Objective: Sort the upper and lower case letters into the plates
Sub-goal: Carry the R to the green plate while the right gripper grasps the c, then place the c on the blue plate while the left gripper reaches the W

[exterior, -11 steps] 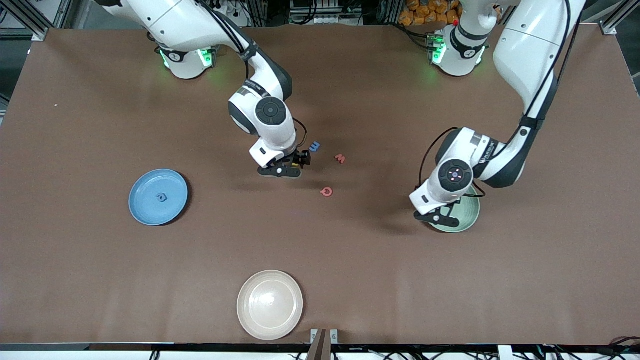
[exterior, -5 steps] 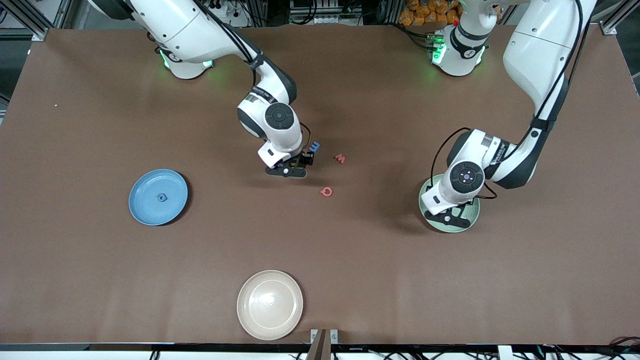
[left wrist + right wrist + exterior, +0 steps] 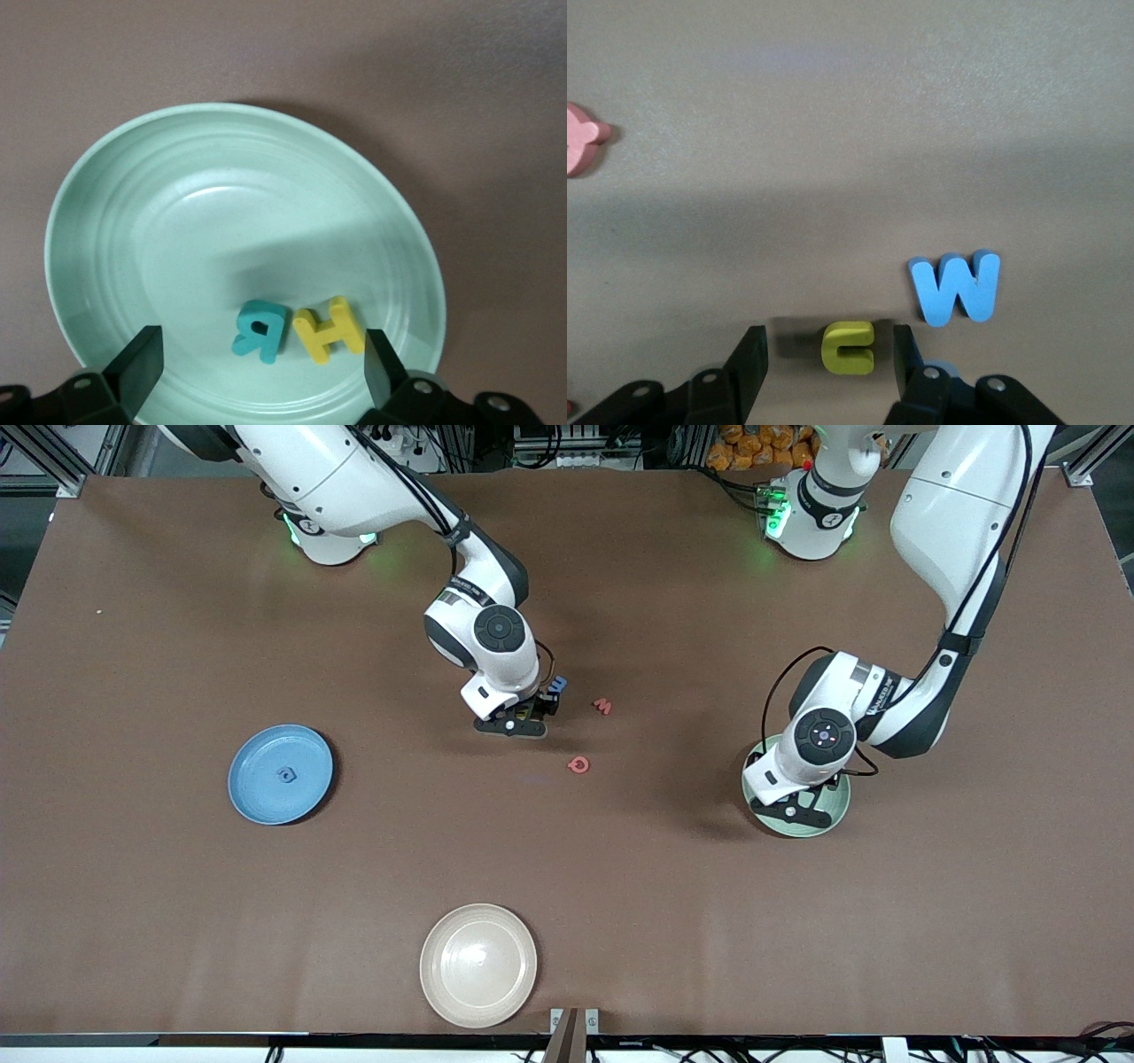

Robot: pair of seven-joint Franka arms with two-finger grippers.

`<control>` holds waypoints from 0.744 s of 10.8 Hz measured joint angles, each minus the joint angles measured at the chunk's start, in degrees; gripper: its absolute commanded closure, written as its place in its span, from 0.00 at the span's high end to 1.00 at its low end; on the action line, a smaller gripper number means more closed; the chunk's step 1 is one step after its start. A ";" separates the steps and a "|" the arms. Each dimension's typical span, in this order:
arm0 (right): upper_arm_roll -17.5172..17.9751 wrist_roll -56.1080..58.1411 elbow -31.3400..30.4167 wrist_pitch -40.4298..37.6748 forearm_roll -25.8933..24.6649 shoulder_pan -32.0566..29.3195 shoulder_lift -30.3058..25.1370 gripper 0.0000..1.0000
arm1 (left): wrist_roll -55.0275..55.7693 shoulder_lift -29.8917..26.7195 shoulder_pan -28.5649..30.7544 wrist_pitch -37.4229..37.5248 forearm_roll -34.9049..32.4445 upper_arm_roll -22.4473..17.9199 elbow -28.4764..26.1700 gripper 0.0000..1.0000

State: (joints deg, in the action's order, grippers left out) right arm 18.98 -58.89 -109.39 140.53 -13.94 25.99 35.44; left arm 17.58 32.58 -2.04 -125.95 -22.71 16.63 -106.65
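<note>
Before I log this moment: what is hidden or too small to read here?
- Front view: the green plate's contents are hidden under the left claw.
- Front view: the letter on the blue plate is too small to read.
- Front view: the yellow letter is hidden by the right claw.
- Right wrist view: the pink letter is cut off by the edge.

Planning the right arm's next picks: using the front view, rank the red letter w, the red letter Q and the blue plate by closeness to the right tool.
From the right tool:
1. Red letter w, beside it, toward the left arm's end.
2. Red letter Q, nearer the front camera.
3. Blue plate, toward the right arm's end.
</note>
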 measured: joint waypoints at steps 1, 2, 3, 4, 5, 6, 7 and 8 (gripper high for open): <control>0.01 -0.05 0.00 0.00 0.00 0.00 0.15 0.58 | 1.45 0.00 -0.06 0.00 0.00 0.42 -0.01 1.00; 0.05 -0.26 0.00 0.00 -0.01 0.03 0.41 0.49 | 3.37 0.00 -0.12 0.00 0.00 0.94 -0.04 1.00; 0.10 -0.51 0.00 0.01 -0.13 0.11 0.66 0.37 | 5.51 0.00 -0.19 0.00 0.00 1.57 -0.07 1.00; 0.13 -0.76 0.02 0.09 -0.51 0.13 0.70 0.24 | 7.60 0.00 -0.24 -0.01 0.00 2.19 -0.07 1.00; 0.30 -0.95 0.21 0.29 -0.61 0.14 0.69 0.13 | 10.00 0.00 -0.25 -0.03 0.00 2.97 -0.07 1.00; 0.42 -1.12 0.36 0.23 -0.68 0.14 0.67 0.02 | 12.97 0.00 -0.29 -0.07 0.00 3.97 -0.07 1.00; 0.42 -1.22 0.46 -0.31 -0.76 0.12 0.62 0.00 | 15.98 0.00 -0.38 -0.14 0.00 5.08 -0.04 1.00; 0.41 -1.25 0.62 -1.46 -0.80 0.02 0.44 0.00 | 18.79 -0.03 -0.42 -0.20 0.00 6.28 0.04 1.00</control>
State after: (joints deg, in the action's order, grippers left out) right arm 19.39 -60.14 -108.77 139.06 -14.74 26.01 35.87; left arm 36.38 32.55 -2.46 -126.15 -22.71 22.91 -106.61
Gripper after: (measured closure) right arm 0.727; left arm 0.000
